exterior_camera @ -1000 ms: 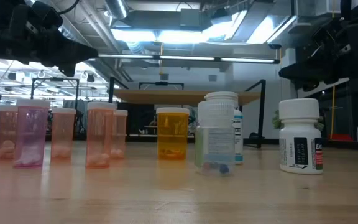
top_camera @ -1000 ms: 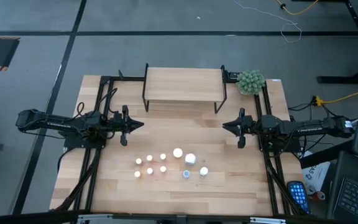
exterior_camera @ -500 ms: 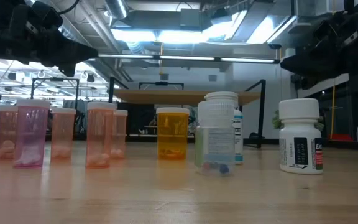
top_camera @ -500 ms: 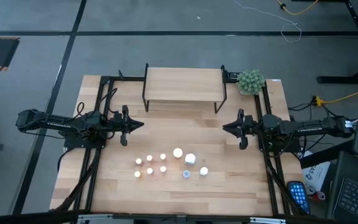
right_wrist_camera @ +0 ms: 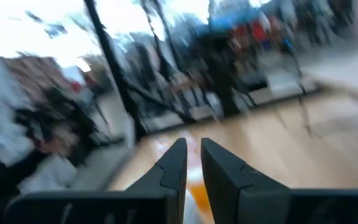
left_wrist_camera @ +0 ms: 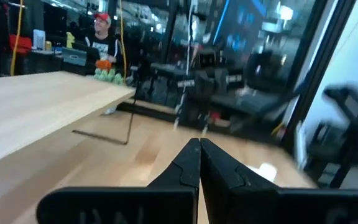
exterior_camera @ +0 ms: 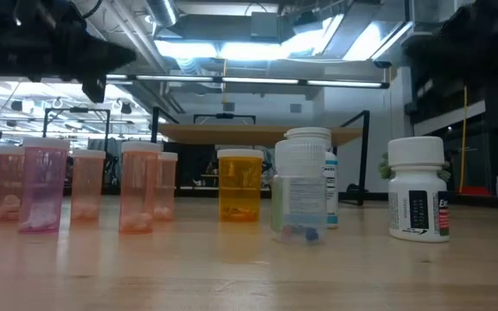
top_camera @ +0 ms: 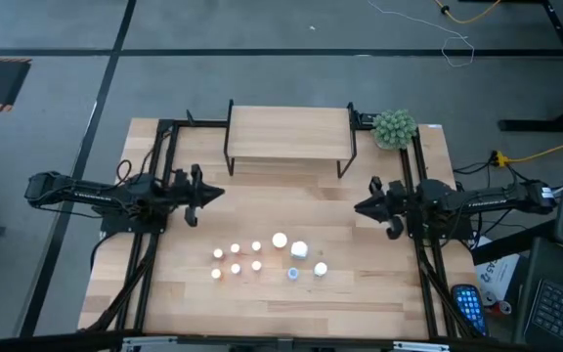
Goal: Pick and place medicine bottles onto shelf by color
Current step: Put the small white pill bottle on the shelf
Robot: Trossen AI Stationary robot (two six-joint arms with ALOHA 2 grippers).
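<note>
About ten white-capped medicine bottles (top_camera: 267,258) stand upright on their bases in a cluster on the table's near middle. In the low view they show as pink ones (exterior_camera: 41,188), an orange one (exterior_camera: 240,184), a clear one with blue pills (exterior_camera: 301,192) and a white one (exterior_camera: 418,188). The shelf (top_camera: 288,135), a light wooden top on black legs, stands at the far middle. My left gripper (top_camera: 219,194) hovers shut, left of and beyond the bottles; it also shows in the left wrist view (left_wrist_camera: 199,144). My right gripper (top_camera: 359,208) hovers right of them, its fingers a narrow gap apart (right_wrist_camera: 193,146).
A green fuzzy plant ball (top_camera: 395,128) sits at the far right corner, beside the shelf. Black frame rails (top_camera: 154,244) run along the table's left and right sides. Bare wood lies between the bottles and the shelf. A person shows in the room beyond the table (left_wrist_camera: 104,43).
My right gripper has moved a little toward the table's near edge and turned its tip toward the bottles. The bottles have stayed where they were.
</note>
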